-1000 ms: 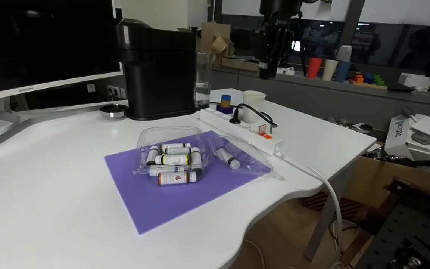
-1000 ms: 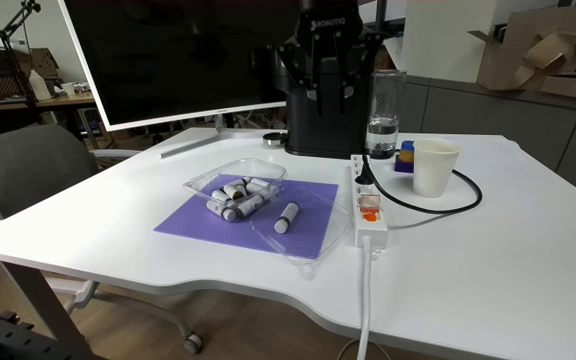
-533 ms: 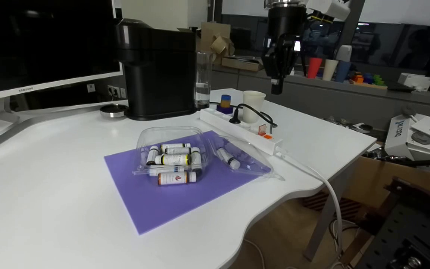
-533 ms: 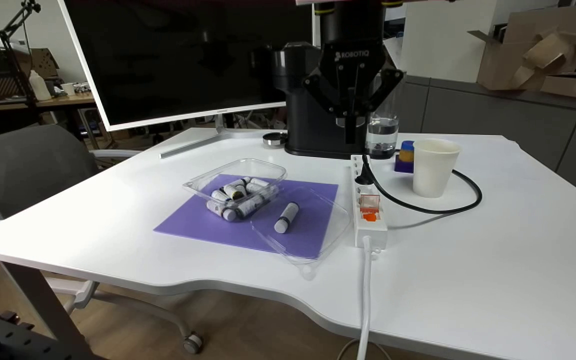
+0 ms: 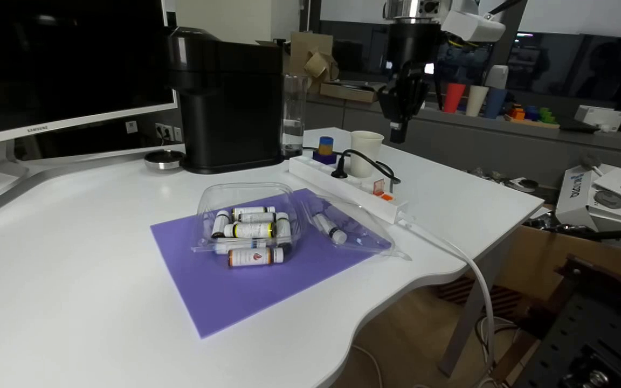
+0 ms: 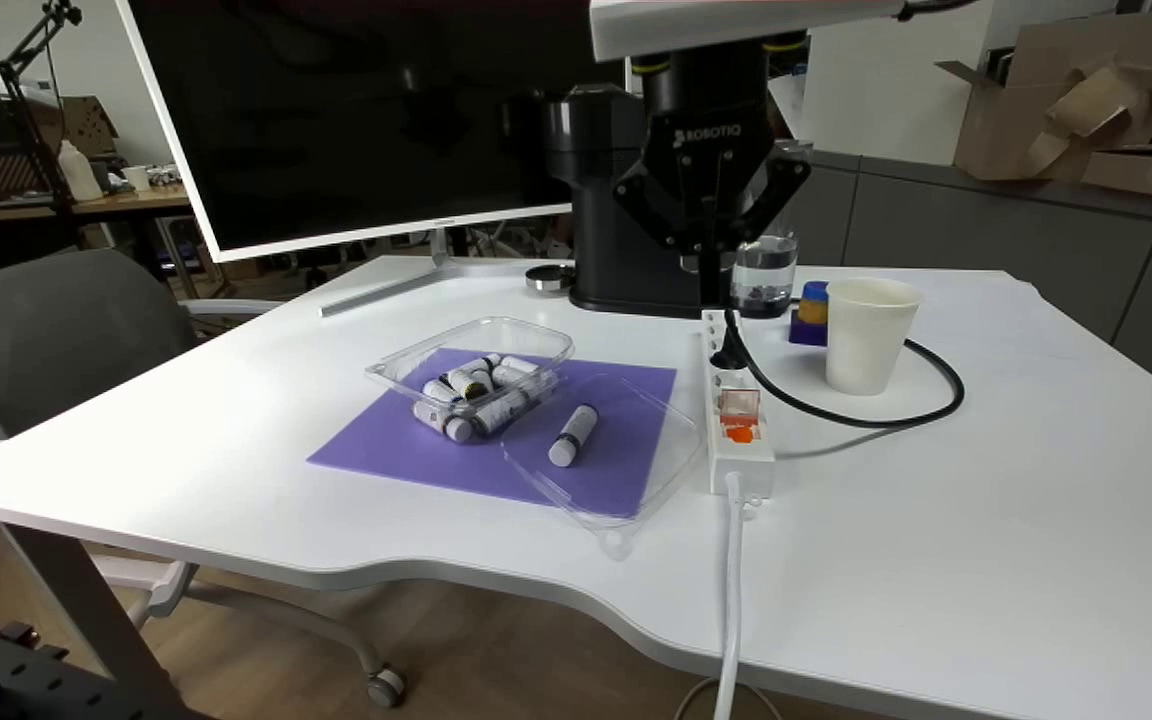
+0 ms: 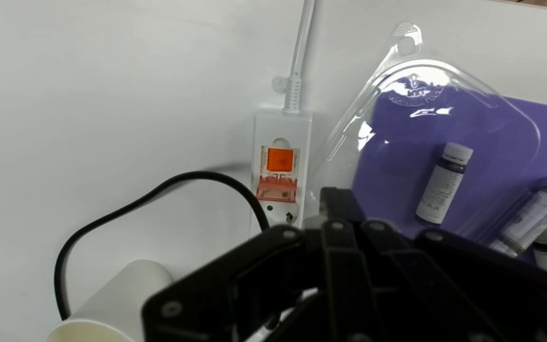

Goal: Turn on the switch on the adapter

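In an exterior view, your open room at left is bare white table [image 6: 186, 450], its wavy front edge sloping from the left side toward the lower right. Left of centre lies a purple mat [image 6: 386, 450] with a clear tray [image 6: 556, 350] of small bottles [image 6: 466, 383]; a clear lid [image 6: 666, 460] overlaps the mat's right side, just beside the adapter [image 6: 742, 475]. That long white strip lies right of centre, its cord [image 6: 733, 570] dropping over the front edge. Farther right, a black cable [image 6: 866, 424] curls around a white cup [image 6: 868, 335], and table surface continues to the right side of the frame.

In the wrist view, the adapter's orange switch [image 7: 280, 160] sits just above centre, with a red flap [image 7: 277, 190] raised just below it. To the lower right of it, your gripper [image 7: 342, 204] has its jaws together, finger against finger; in both exterior views they hang in air, apart from the switch.
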`<state>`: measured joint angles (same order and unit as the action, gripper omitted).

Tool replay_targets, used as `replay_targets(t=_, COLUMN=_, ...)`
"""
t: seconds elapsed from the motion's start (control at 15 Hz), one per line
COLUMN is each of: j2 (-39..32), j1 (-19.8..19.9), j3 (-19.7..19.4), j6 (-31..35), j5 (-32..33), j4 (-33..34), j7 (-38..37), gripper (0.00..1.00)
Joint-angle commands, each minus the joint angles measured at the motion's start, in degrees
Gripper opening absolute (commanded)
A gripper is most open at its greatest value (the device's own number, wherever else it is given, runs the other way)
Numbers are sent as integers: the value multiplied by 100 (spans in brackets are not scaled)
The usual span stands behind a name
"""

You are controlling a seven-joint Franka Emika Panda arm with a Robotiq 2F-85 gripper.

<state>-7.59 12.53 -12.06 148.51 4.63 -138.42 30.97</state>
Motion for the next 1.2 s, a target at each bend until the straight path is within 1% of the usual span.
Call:
replay_targets(t=0.0, j2=-280, j1=125, j3=-11, j6=340, j5=197, j4=20, j7=-193, gripper=0)
replay_targets(t=0.27, j2=-694, j1=246, j3=-16, j6=494, j5=264, j4=164, j7=-247, gripper=0)
replay_targets(t=0.73, j2=-1462, j1=436, j3=81, j6=479, j5=208, j4=652, j7=-240, gripper=0)
replay_targets(t=1.13, j2=-1928, j1=506, j3=271, j6=358, j5=172, j4=1133, j7=-232, gripper=0)
